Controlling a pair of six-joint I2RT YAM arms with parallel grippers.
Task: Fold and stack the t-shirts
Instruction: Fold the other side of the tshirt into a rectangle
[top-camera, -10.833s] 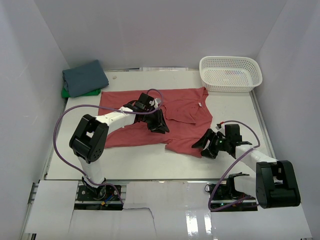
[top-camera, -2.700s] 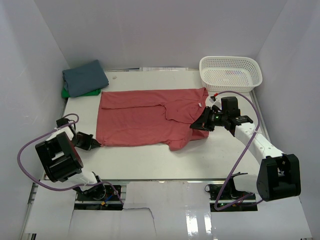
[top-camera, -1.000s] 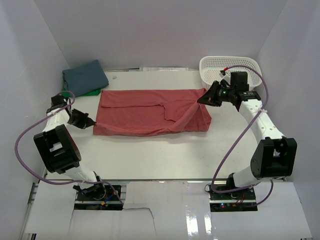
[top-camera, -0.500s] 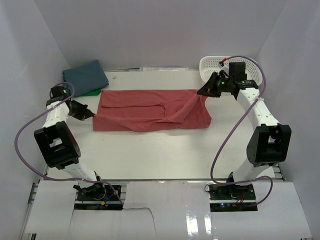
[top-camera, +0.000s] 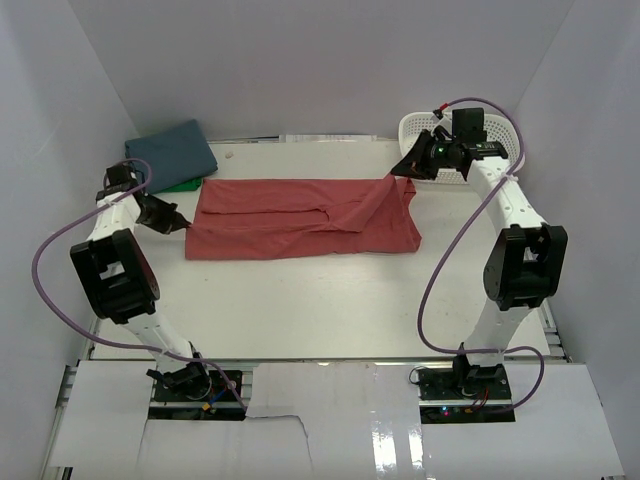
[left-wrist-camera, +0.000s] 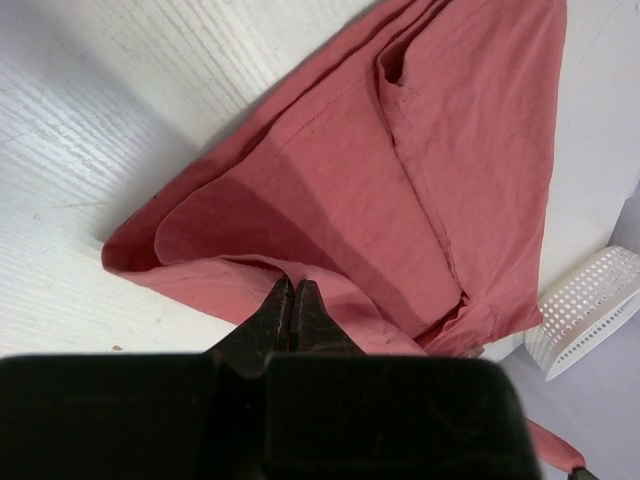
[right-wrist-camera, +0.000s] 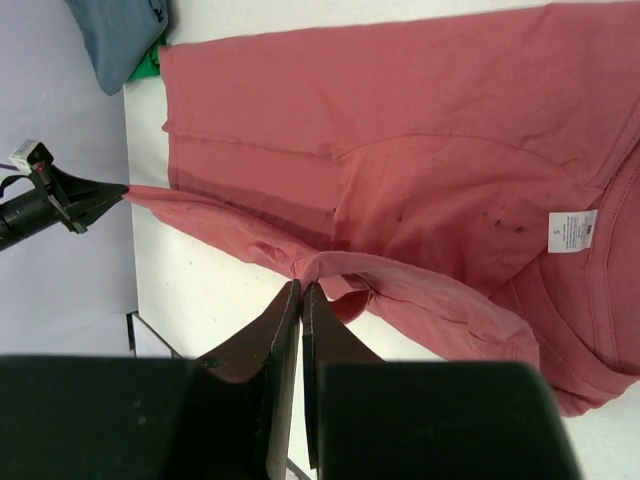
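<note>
Top external view puts the coral-red t-shirt (top-camera: 290, 225) across the middle of the table (top-camera: 320, 310). Its long side runs left to right, and 1 edge is raised off the surface at both ends. The cloth is soft, matte and limp, and it sags in a shallow curve where nothing holds it.

The left wrist view shows a doubled layer with a shadowed pocket beneath the lifted part. The right wrist view shows long creases, a few dark specks and a small white neck label (right-wrist-camera: 572, 231) by the collar.

The left gripper (top-camera: 183, 228) is clamped tight on the cloth at the shirt's left end, low and near the table. The right gripper (top-camera: 398, 173) is pinched together on the cloth at the far right corner, held higher, just in front of the white mesh basket (top-camera: 508, 140). A band of fabric runs between the 2 grips. I judge that this is the purpose: holding both ends of 1 edge keeps it straight, so it can be laid over the rest as a clean lengthwise fold. That fold looks only partly made.

In the far left corner lies the slate-blue t-shirt (top-camera: 170, 153), folded, on top of the green t-shirt (top-camera: 135, 187), which shows only as a sliver. This is probably the stack that the red one will join.
</note>
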